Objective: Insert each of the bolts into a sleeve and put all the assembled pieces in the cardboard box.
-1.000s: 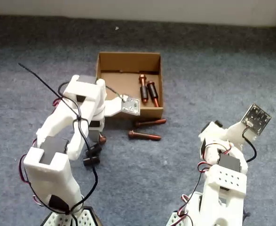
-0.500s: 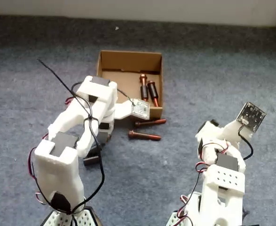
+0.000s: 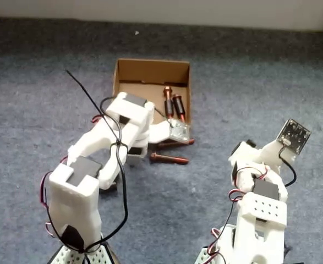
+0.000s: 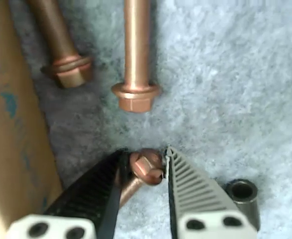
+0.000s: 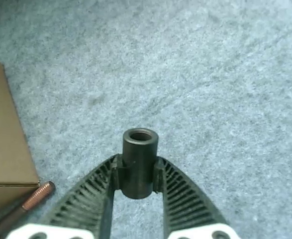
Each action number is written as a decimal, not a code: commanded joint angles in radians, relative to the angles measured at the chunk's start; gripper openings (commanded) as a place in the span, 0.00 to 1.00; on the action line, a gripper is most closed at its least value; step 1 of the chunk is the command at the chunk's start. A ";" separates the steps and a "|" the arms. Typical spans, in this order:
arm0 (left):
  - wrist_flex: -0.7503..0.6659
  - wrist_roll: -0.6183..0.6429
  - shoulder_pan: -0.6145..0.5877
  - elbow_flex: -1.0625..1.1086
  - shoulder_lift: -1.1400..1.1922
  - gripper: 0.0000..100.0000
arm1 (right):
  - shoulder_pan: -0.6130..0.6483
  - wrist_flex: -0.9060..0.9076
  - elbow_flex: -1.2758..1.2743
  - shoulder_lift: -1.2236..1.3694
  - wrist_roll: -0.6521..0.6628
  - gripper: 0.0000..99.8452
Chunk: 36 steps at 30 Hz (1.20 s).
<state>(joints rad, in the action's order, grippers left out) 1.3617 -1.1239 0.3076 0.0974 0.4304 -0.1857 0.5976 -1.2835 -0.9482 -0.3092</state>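
Left pincer [image 4: 146, 155] clamped on copper bolt [image 4: 146, 168] by its head, just beside cardboard box [image 3: 150, 67]. Right pincer [image 5: 138, 162] clamped on black sleeve [image 5: 140, 143], well apart. Step: insertion, not yet done. Next likely needs shank lined up with sleeve bore.

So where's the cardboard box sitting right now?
In the high view the cardboard box sits on the grey carpet, far side and left of centre, just beyond the left arm's tool, a loose bolt lying outside its near wall.
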 commanded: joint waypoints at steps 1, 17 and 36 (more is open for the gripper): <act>0.014 0.207 0.038 -0.070 -0.021 0.12 | 0.010 -0.022 0.010 -0.031 0.012 0.00; 0.055 0.546 0.061 -0.122 -0.024 0.17 | 0.010 -0.022 0.008 -0.031 0.012 0.00; 0.048 0.216 -0.002 0.111 -0.245 0.18 | 0.010 -0.022 0.008 -0.031 0.012 0.00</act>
<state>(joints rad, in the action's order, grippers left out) 1.4339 -0.8032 0.3521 0.1603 0.2355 -0.1857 0.5976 -1.2835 -0.9482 -0.3092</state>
